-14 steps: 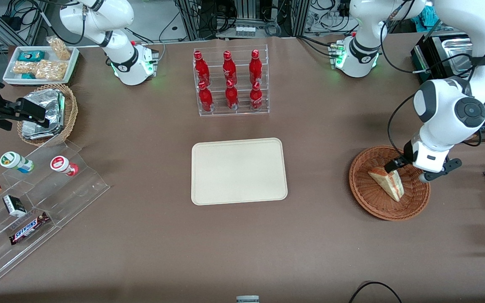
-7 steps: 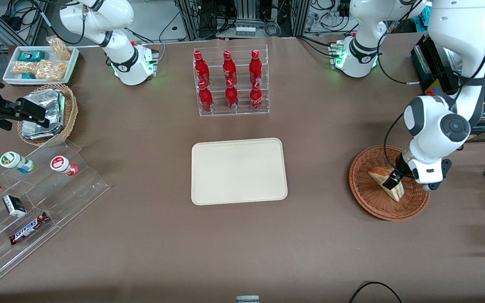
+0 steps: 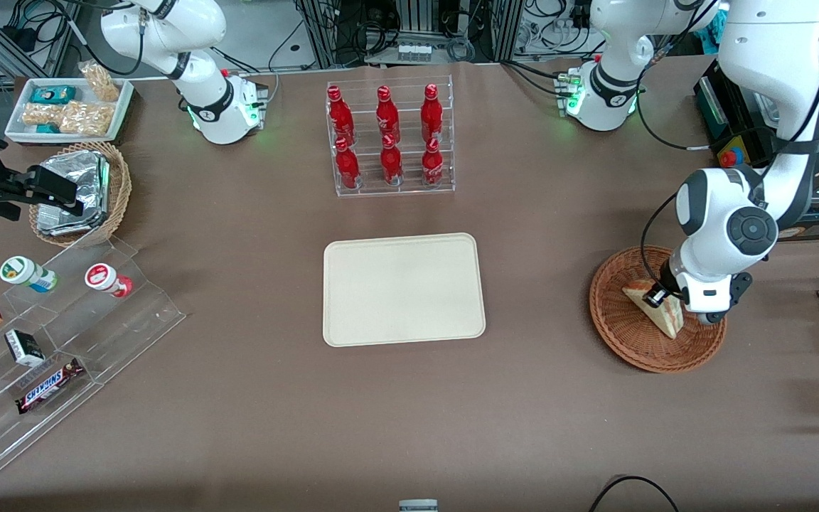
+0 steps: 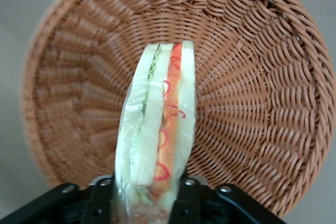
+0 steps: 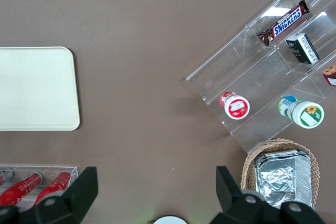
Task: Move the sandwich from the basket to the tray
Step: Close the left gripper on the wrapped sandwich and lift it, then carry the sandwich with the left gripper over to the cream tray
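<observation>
- The sandwich (image 3: 655, 307) stands on edge inside the round wicker basket (image 3: 623, 341), its bread and red-and-green filling layers facing the wrist camera (image 4: 157, 140).
- The gripper (image 3: 662, 299) is down in the basket with one finger on each flat side of the sandwich; in the wrist view the black fingers (image 4: 100, 200) press against the bread on both sides, so it is closed on the sandwich.
- The sandwich's lower edge appears to rest on the basket's woven floor (image 4: 252, 103); whether it is lifted clear cannot be told.
- The basket sits on the brown table (image 3: 523, 412) toward the working arm's end.
- The tray (image 3: 402, 288) lies flat at the middle of the table, well apart from the basket.
- A clear rack of red bottles (image 3: 388, 139) stands farther from the front camera than the tray.
- Toward the parked arm's end are a deeper basket holding foil packets (image 3: 75, 188), a white tray of snack bags (image 3: 68, 107), and a clear stepped stand with small cups and a Snickers bar (image 3: 47, 387).
</observation>
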